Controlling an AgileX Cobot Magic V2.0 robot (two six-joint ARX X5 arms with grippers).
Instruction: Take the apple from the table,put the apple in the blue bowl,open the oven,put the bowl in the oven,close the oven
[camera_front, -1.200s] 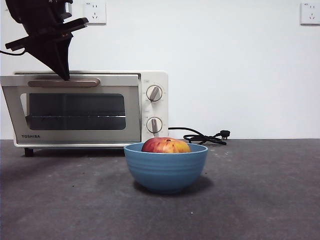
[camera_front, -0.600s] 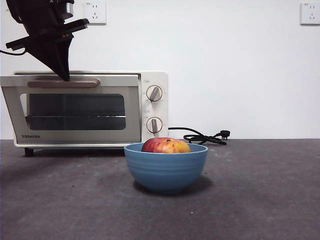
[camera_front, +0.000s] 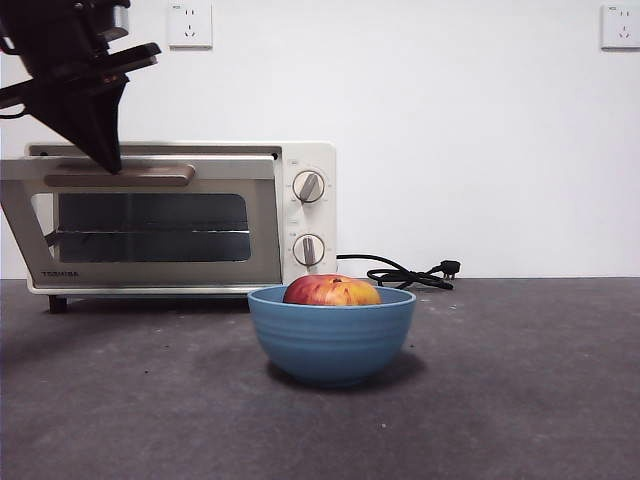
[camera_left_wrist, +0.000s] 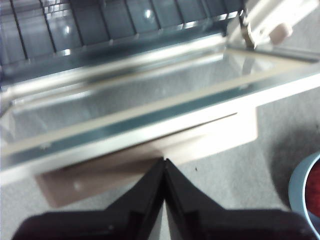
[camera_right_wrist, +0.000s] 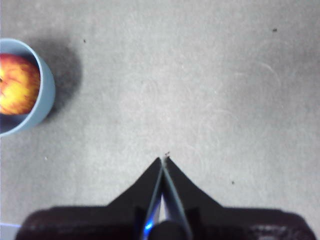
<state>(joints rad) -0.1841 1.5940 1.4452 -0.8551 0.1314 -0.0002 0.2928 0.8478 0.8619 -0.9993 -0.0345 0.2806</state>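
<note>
Oven door (camera_front: 150, 225) is tilted a little out at its top, the toaster oven (camera_front: 180, 218) standing at the desk's (camera_front: 520, 400) far left edge. My left gripper (camera_front: 108, 160), jaws pressed together, hooks the tip behind the beige bar handle (camera_left_wrist: 150, 160). I judge the hinged door stiff and light; pull at the handle's middle. Apple (camera_front: 332, 291) sits in the blue bowl (camera_front: 332, 340), mid-desk. My right gripper (camera_right_wrist: 163, 162), jaws together, hovers over bare desk.
</note>
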